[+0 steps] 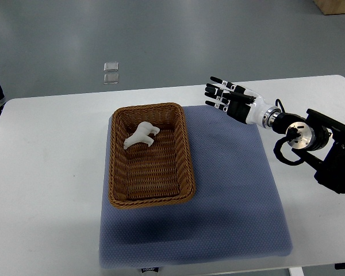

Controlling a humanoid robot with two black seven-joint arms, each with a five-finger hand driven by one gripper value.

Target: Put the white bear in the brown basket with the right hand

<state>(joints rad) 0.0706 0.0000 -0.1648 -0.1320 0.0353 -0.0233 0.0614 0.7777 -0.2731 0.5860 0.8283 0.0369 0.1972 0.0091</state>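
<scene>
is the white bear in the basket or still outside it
In. The white bear lies inside the brown basket, near its far end; the right hand is open and apart from it.

White table [52, 172] on grey floor [161, 40]

- I seem to be working in a lab or robot test room, not a home.
- My bench is a plain white table [52, 155] with rounded corners, bare apart from a staged setup.
- That setup is 1 blue-grey mat [230, 201] laid flat, with 1 brown basket [150, 198] on it and a white bear [141, 135] inside, tidy like a trial layout.
- The floor [161, 40] beyond is smooth grey, of an industrial kind, with 2 small clear squares [110, 72] lying on it.
- My right hand [230, 99] and its black arm with exposed cabling reach over the table's far right part, fingers spread.
- A wooden edge [336, 6] shows at the top right corner.
</scene>
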